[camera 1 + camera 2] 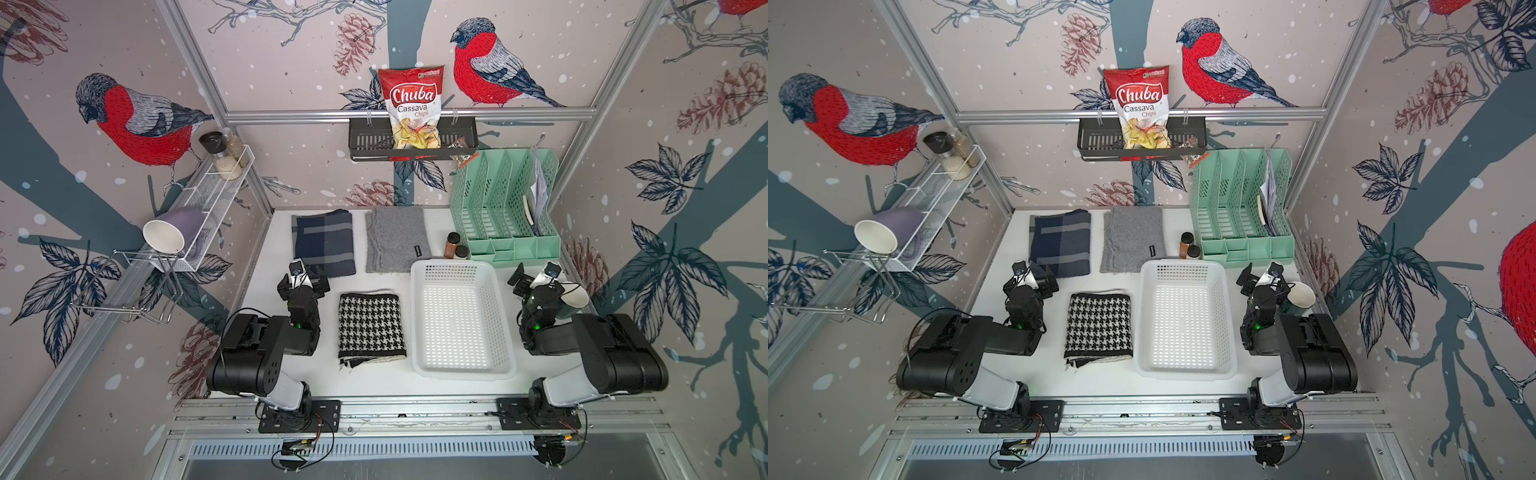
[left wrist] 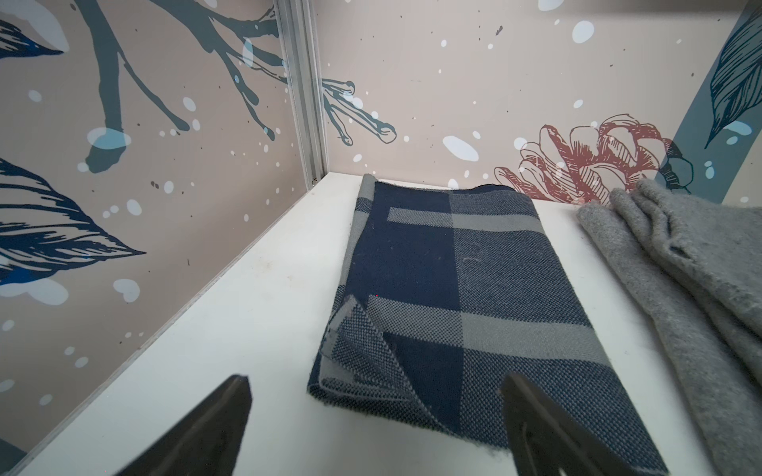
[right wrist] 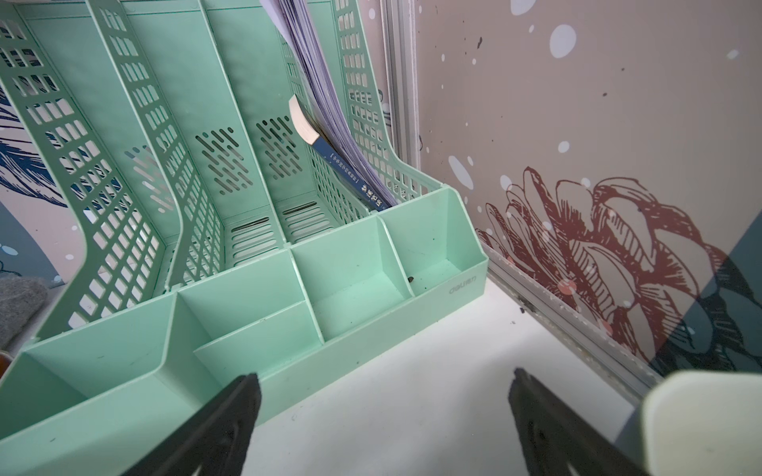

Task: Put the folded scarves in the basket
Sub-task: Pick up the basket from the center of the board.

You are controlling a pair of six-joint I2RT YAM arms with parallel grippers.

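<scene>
a: anything in the basket [image 1: 465,372]?
b: no, it's empty. three folded scarves lie on the tabletop [image 1: 374,384]: the houndstooth scarf [image 1: 371,326] just beside the basket, the navy plaid scarf [image 2: 453,288] and grey scarf [image 1: 395,239] behind.
a: grippers?
b: both spread wide, holding nothing. the left gripper [image 2: 376,378] hovers at the navy plaid scarf's near edge; the right gripper [image 3: 384,375] faces the mint-green file organiser [image 3: 350,288].
a: so it's only the reach.
b: i'd say so. next it must drop onto a folded edge and pinch every layer.

Jaws apart, the right gripper [image 3: 382,375] faces a mint-green file organiser [image 3: 371,336] — papers [image 3: 313,62] in one slot.
</scene>
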